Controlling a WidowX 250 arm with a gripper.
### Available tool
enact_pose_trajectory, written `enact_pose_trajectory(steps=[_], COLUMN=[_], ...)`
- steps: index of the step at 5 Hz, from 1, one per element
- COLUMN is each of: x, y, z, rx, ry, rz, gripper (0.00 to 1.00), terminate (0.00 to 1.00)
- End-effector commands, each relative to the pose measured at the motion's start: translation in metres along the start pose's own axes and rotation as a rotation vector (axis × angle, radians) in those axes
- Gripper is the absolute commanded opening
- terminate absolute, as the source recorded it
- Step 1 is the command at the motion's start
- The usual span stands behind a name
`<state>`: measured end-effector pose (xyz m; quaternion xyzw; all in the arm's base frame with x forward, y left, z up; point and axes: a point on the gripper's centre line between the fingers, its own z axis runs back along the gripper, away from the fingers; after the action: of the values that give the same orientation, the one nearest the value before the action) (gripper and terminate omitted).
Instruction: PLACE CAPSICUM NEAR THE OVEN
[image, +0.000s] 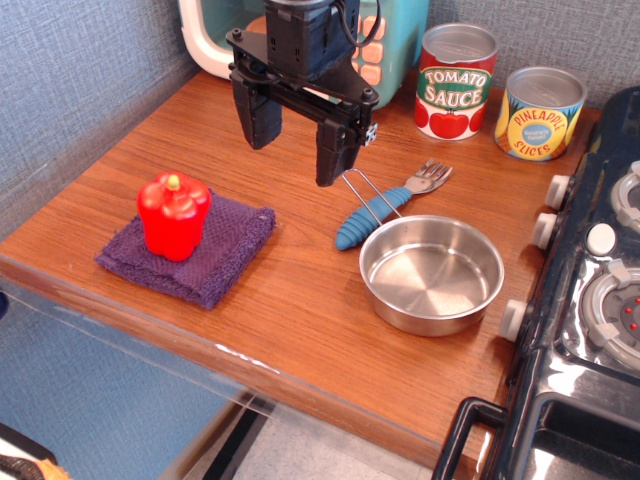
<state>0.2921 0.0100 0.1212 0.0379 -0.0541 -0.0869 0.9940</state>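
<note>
Wooden countertop, and the capsicum (174, 214) sits upright on a purple cloth (190, 249), toward the front-left of the gripper (296, 142), which hangs wide open and empty. The oven (390, 45) is probably right behind it.

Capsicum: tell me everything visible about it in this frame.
The capsicum is a small, glossy red toy pepper with lobed sides and a short yellow-green stem on top, plastic by its look. It stands upright on a folded purple cloth near the table's front left edge. Nothing else touches it; the open gripper hangs apart from it, up and to the right.
</note>
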Motion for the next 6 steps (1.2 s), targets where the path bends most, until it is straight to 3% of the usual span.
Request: enact_pose_trajectory(steps=[1,3,4,6], x=[0.0,-0.018,-0.033,-0.05], y=[0.0,0.02,0.038,0.076], z=[0.0,0.015,0.022,-0.015], rx=[0.0,-0.006,0.031,0.124], ry=[0.0,-0.023,-0.028,0.026], rz=[0.0,0.042,0.057,0.144], gripper=[1.0,1.0,1.0,1.0], terminate=[0.0,0.0,0.0,0.0])
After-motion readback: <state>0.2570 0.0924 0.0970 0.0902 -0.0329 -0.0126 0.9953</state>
